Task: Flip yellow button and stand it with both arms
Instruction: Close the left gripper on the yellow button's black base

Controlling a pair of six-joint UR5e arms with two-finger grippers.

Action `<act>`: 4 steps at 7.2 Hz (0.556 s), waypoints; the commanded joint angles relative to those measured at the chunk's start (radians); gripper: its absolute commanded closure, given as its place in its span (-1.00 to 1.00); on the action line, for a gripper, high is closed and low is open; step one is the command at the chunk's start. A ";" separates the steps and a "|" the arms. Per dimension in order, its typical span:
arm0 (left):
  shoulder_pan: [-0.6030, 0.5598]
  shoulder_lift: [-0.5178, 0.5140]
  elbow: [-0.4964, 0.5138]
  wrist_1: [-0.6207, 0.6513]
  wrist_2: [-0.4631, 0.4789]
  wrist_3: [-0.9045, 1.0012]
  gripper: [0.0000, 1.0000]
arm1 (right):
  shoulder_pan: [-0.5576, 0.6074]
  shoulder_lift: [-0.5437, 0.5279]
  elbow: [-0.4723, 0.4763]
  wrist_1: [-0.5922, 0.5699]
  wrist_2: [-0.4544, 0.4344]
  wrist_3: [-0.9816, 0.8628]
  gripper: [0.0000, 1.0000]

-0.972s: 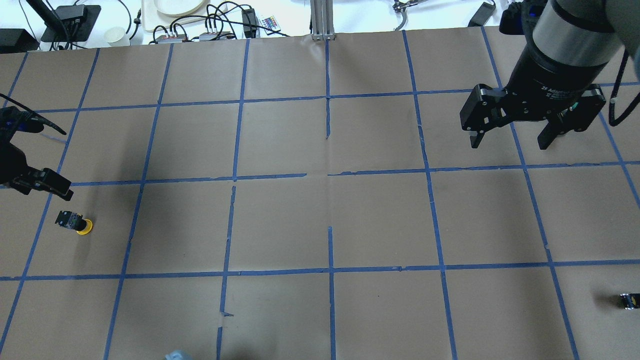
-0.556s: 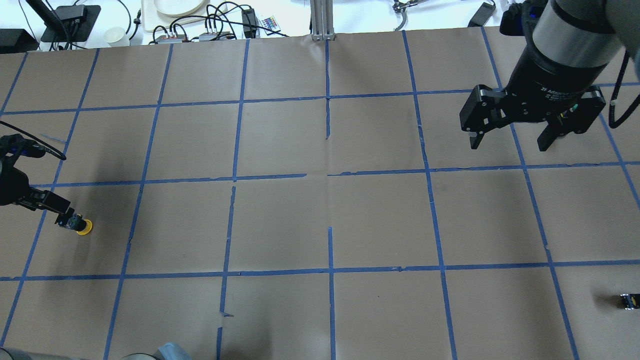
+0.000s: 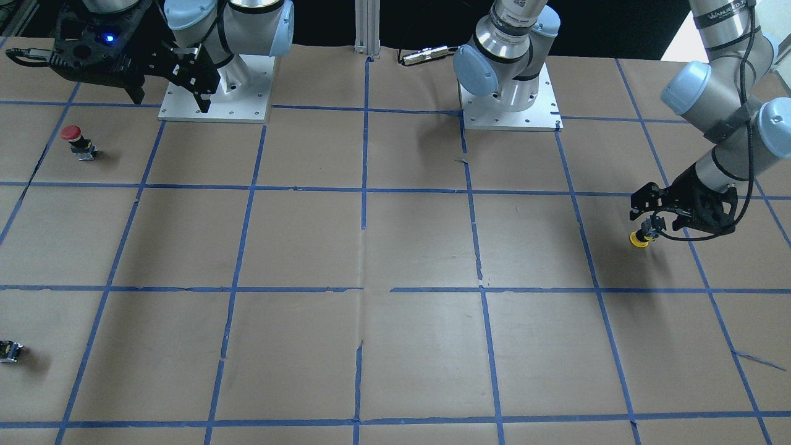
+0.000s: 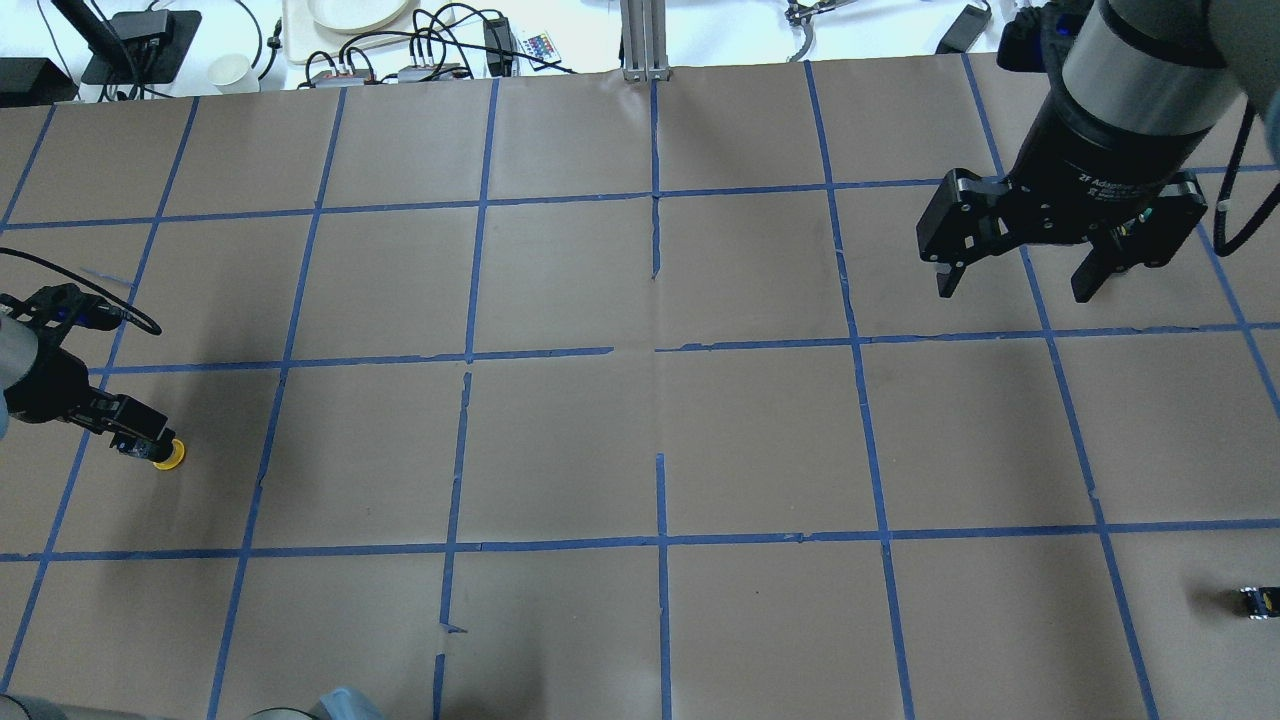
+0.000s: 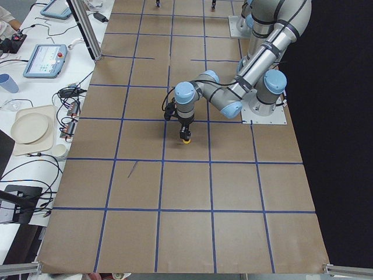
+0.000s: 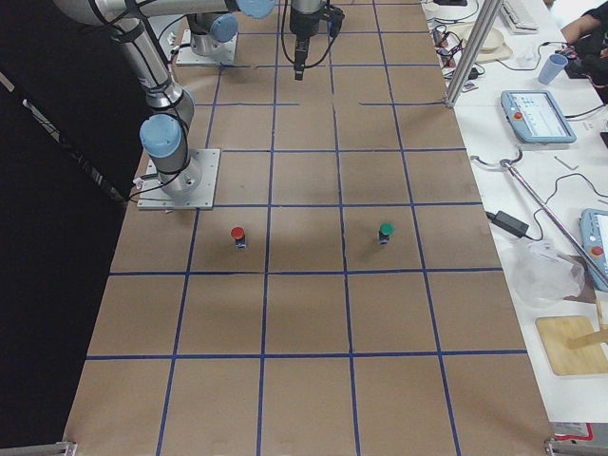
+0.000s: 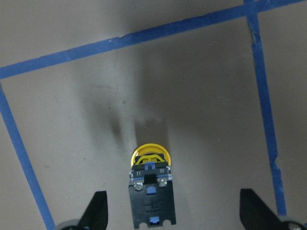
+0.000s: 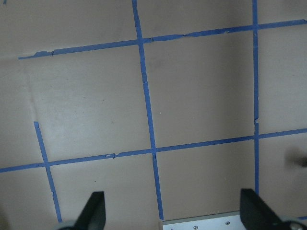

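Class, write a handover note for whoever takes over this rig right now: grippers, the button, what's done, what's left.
Grippers: left gripper open, straddling the yellow button, not closed on it. The right gripper is open, empty and held above the table.
Button: upside down on the table, on the robot's left.
Done: approach only.
Left: grip, flip, stand it using both arms.

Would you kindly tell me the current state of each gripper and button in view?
yellow button: upside down, not gripped.
left gripper: open, jaws either side of the yellow button's body, clear of it.
right gripper: open, empty, held in the air.
red button: standing upright, cap up.
green button: standing upright, cap up.
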 commanded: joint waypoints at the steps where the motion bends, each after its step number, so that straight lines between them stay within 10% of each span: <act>1: 0.007 -0.020 -0.009 0.054 0.000 0.017 -0.80 | 0.000 -0.001 0.000 0.000 0.007 0.001 -1.00; 4: 0.007 -0.023 -0.034 0.102 0.003 0.017 -0.30 | 0.000 0.001 0.000 -0.005 0.007 0.004 -1.00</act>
